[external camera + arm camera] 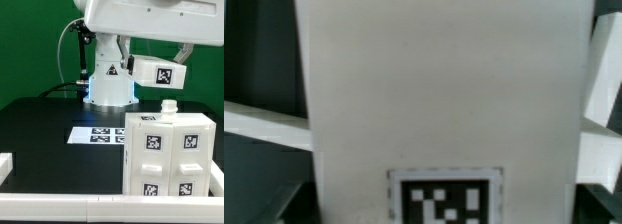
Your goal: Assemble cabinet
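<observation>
cabinet, a large white boxy plastic body (167,152) with square black-and-white tags, stood at the black tabletop's (50,125) front edge; the hand was partly open around a white block.

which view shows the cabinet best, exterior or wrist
The exterior view: the whole cabinet stands on the black table, with tags on its front and a small knob on top. The wrist view shows only a close white panel with one tag, part of a separate block held in the gripper, filling most of the picture.
</observation>
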Available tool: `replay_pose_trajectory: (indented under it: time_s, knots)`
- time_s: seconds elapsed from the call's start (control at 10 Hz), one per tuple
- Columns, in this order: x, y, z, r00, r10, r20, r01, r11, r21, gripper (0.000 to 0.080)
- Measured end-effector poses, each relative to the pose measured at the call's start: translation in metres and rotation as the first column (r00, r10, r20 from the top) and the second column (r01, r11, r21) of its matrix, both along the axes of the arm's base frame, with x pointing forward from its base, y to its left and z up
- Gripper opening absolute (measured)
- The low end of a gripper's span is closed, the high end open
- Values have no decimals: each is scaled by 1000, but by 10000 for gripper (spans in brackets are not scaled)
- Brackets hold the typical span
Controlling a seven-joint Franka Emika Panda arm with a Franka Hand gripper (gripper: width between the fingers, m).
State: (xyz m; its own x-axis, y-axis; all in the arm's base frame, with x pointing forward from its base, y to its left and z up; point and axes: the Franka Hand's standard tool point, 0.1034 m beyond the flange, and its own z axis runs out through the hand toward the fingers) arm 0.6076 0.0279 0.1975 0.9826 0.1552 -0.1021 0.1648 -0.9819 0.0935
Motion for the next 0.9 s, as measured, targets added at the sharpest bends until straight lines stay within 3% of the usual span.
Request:
replay_pose_trajectory:
  time_s: [0.2, 0.4, 0.7, 0.9]
  knots:
    - [4, 19, -12, 998, -63, 4, 63, 998, 29, 558]
    - [12, 26, -15, 997, -80, 10, 79, 996, 27, 558]
    - [18, 14, -20, 997, -81, 13, 81, 997, 18, 558]
    - [20, 20, -24, 996, -85, 27, 85, 996, 17, 558]
